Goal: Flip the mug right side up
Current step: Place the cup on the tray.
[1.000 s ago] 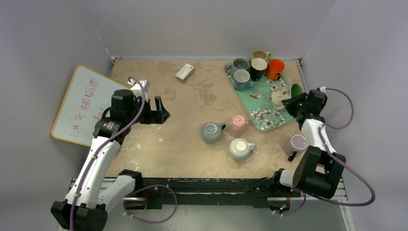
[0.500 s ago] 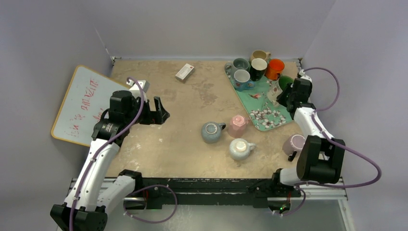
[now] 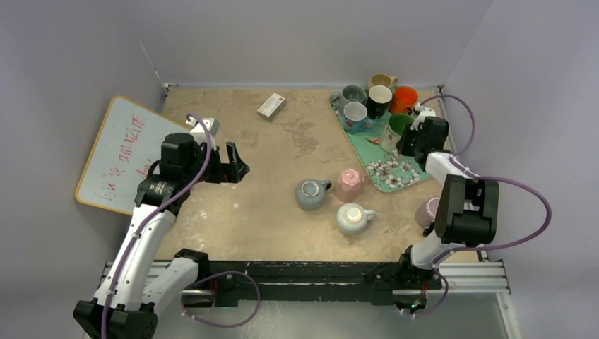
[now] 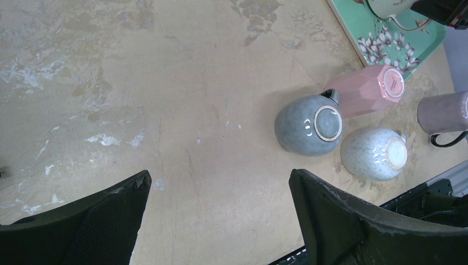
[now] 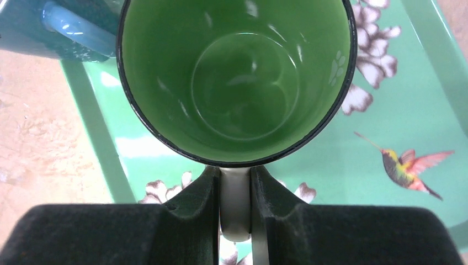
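Green mug (image 5: 237, 77) was mouth-up over the tray (image 5: 430, 99) at the table's (image 3: 282, 141) two o'clock, right gripper (image 5: 235, 185) clenched on its handle (image 5: 235, 221), left gripper (image 4: 218, 185) released; set-down and letting go judged outstanding

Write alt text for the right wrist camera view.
A mug with a glossy green inside fills the view, mouth open toward the camera, its pale handle pinched by the right gripper between its two black fingers at the bottom. Below it lies a teal tray printed with white flowers and a hummingbird; a blue mug sits top left.
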Action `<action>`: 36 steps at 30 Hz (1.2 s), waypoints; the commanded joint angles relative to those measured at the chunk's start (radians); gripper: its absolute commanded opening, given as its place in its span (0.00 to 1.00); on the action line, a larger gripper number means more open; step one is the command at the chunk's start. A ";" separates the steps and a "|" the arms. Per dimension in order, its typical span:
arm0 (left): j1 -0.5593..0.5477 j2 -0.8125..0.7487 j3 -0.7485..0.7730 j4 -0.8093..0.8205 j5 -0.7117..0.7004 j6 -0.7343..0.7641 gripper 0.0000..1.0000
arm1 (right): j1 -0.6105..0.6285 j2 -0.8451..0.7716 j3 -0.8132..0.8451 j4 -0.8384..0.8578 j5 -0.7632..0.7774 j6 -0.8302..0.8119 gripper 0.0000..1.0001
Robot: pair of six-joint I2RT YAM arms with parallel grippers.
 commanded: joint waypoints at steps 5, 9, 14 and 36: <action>-0.003 -0.014 0.000 0.025 0.007 0.020 0.95 | 0.001 0.038 0.075 0.266 -0.088 -0.142 0.00; -0.003 -0.010 0.000 0.026 0.007 0.021 0.95 | 0.001 0.077 0.097 0.274 -0.084 -0.165 0.06; -0.003 -0.007 -0.001 0.025 0.004 0.022 0.95 | 0.000 0.103 0.120 0.284 -0.068 -0.170 0.14; -0.003 0.021 0.004 0.022 -0.026 0.028 0.96 | 0.018 0.024 0.220 0.019 0.058 -0.108 0.55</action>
